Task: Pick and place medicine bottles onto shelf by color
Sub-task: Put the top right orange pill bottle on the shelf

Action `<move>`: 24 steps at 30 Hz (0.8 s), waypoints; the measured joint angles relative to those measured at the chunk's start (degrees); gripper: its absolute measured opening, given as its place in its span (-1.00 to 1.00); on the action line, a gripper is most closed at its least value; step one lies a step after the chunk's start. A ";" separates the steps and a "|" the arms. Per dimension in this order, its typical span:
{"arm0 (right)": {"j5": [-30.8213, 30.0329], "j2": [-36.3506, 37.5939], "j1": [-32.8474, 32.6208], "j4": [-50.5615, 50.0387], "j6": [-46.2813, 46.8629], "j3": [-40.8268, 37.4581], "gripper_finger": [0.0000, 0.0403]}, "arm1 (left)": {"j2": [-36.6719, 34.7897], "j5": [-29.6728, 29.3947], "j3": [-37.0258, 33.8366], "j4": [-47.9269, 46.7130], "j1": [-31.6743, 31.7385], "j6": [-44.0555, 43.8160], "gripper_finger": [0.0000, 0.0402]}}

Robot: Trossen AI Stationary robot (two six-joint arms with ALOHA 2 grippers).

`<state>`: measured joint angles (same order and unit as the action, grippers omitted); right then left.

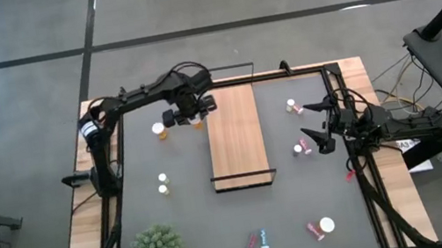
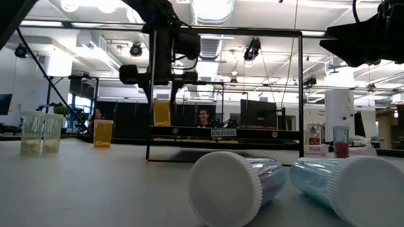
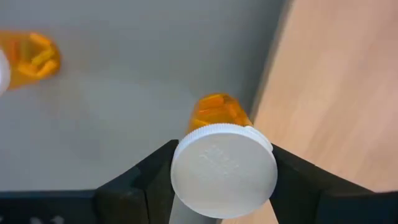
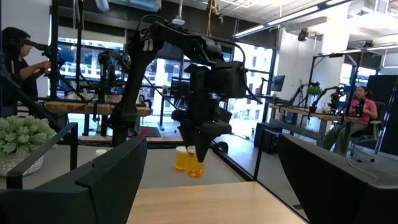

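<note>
1. Left gripper (image 1: 195,119) pinches an orange medicine bottle (image 3: 217,112) by its white cap, lifted just beside the shelf (image 1: 235,135).
2. Right gripper (image 1: 318,128) hangs wide open near a pink-red bottle (image 1: 302,148).
3. Second orange bottle (image 1: 160,131) stands nearby; the green plant (image 1: 156,247) sits well apart.

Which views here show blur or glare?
Left wrist view: the second orange bottle and the shelf edge look smeared; the held orange bottle stays sharp. Low view: ceiling lights glare, near fallen bottles look oversized. High view: evenly lit.
</note>
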<state>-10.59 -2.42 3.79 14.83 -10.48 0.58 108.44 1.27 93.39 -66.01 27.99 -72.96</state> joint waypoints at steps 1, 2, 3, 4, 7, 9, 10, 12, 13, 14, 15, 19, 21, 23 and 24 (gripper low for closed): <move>0.00 0.00 0.00 -0.02 0.00 -0.02 0.74 | 0.14 -0.12 0.43 -0.01 -0.05 1.90 -0.05; 0.00 0.00 0.00 0.00 0.00 0.00 0.74 | 0.24 -0.29 0.82 0.10 -0.11 3.86 -0.05; 0.00 0.00 0.00 0.00 0.00 -0.02 0.74 | 0.35 -0.44 1.07 0.40 -0.21 5.91 -0.05; 0.00 0.00 0.00 0.00 0.00 0.00 0.74 | 0.38 -0.99 1.18 0.82 -0.27 8.05 -0.05; 0.00 0.00 -0.01 0.00 0.00 0.00 0.74 | 0.40 -2.66 1.21 2.42 -0.63 14.84 -0.04; 0.00 0.00 -0.02 0.00 -0.01 -0.01 0.74 | 0.40 -3.41 1.08 4.14 -0.86 20.60 -0.04; 0.00 0.00 0.00 0.00 -0.01 0.00 0.74 | 0.40 -3.44 1.06 4.62 -0.96 23.87 -0.04; 0.00 0.00 -0.01 0.00 -0.02 0.00 0.74 | 0.40 -3.46 1.02 5.62 -1.22 29.58 -0.04; 0.00 0.00 0.00 0.00 0.00 0.00 0.74 | 0.40 -3.48 1.01 6.31 -1.36 32.08 -0.04; 0.00 0.00 -0.02 0.00 -0.02 -0.02 0.74 | 0.40 -3.69 1.01 6.97 -1.51 34.49 -0.04; 0.00 0.00 -0.02 0.00 0.00 0.00 0.74 | 0.40 -4.10 1.00 7.59 -1.68 36.66 -0.04; 0.00 0.00 0.00 0.00 -0.01 -0.01 0.74 | 0.40 -5.91 0.99 10.06 -2.10 42.30 -0.04; 0.00 0.01 0.00 0.00 0.00 -0.02 0.74 | 0.40 -6.56 0.97 10.99 -2.21 44.62 -0.04; 0.00 0.00 0.00 0.00 -0.01 -0.02 0.74 | 0.40 -7.11 0.95 12.04 -2.25 46.30 -0.04; 0.00 0.00 0.00 0.00 0.00 0.00 0.74 | 0.40 -7.41 0.95 12.60 -2.28 46.73 -0.04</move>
<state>-10.59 -2.42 3.79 14.83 -10.48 0.58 108.84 -6.14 94.35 -53.41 25.70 -26.23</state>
